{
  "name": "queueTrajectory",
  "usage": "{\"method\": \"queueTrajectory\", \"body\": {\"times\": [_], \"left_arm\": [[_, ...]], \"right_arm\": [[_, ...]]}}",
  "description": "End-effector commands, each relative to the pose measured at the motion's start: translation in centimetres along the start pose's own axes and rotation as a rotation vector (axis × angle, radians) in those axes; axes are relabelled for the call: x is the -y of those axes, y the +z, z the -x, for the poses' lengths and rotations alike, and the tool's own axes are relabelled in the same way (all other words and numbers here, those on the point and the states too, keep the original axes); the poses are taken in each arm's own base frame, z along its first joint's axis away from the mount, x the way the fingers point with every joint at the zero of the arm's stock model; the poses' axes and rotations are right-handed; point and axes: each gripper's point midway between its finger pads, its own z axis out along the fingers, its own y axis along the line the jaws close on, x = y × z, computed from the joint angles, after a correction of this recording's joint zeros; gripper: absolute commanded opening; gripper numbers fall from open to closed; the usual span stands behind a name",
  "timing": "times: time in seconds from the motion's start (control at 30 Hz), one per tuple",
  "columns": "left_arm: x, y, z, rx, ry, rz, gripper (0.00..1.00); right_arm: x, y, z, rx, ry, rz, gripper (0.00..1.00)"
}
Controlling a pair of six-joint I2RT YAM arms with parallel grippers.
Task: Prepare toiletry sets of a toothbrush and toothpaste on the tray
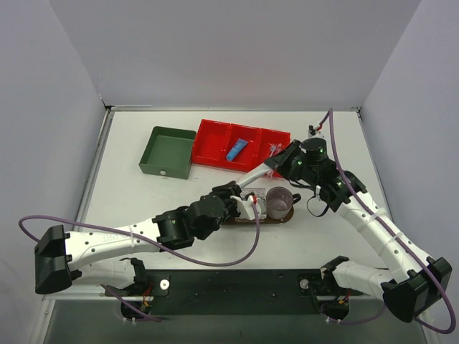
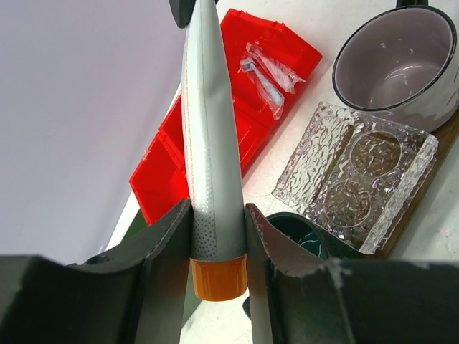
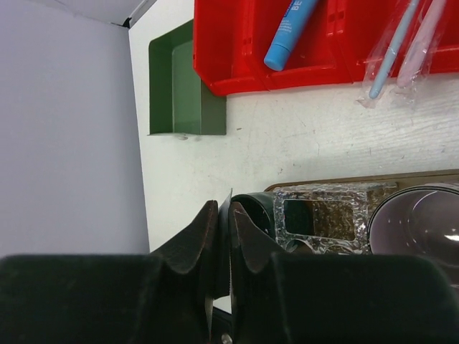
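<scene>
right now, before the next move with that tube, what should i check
1. left end effector grip on toothpaste tube: ok, clamped above the orange cap.
2. right end effector on the tube's flat end: ok, shut on it.
3. dark green mug mouth free: cannot tell, partly hidden.
4. pink mug empty: ok.
5. toothbrushes on tray: not ok, wrapped in the red bin.

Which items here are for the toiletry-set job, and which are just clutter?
Job: held toothpaste tube, blue tube, wrapped toothbrushes, green mug, pink mug, tray.
Lying about: green box, clear glass holder, red bin (supply only).
</scene>
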Motion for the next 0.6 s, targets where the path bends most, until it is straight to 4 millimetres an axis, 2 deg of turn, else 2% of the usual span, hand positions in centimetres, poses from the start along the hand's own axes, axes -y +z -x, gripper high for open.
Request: {"method": "queueTrajectory", "body": {"times": [0.0,0.33,0.43,0.47,0.53,0.57], "left_arm": [[-1.2,-0.6,2.9,0.101,-0.022,0.040,0.00],[-0.1,-0.5,3.0,0.106,-0.006,-0.005,0.00],[0.2,-0.7,3.4,0.118,-0.011,-0.027,0.13],[0.2,-0.9,3.5,0.123,-0.023,-0.030,0.26],[0.0,-1.1,3.9,0.136,-0.039,-0.031,0.38],[-0.3,-1.4,4.2,0.151,-0.058,-0.027,0.49]], "right_arm": [[-1.5,-0.2,1.0,0.042,0.052,0.074,0.00],[-1.4,-1.2,2.1,0.113,0.097,0.113,0.00],[-1.7,-1.9,2.7,0.134,0.092,0.129,0.00],[-1.8,-2.3,3.0,0.143,0.083,0.140,0.00],[-2.1,-2.7,3.4,0.155,0.076,0.150,0.00],[-2.2,-3.0,3.6,0.158,0.064,0.158,0.00]]}}
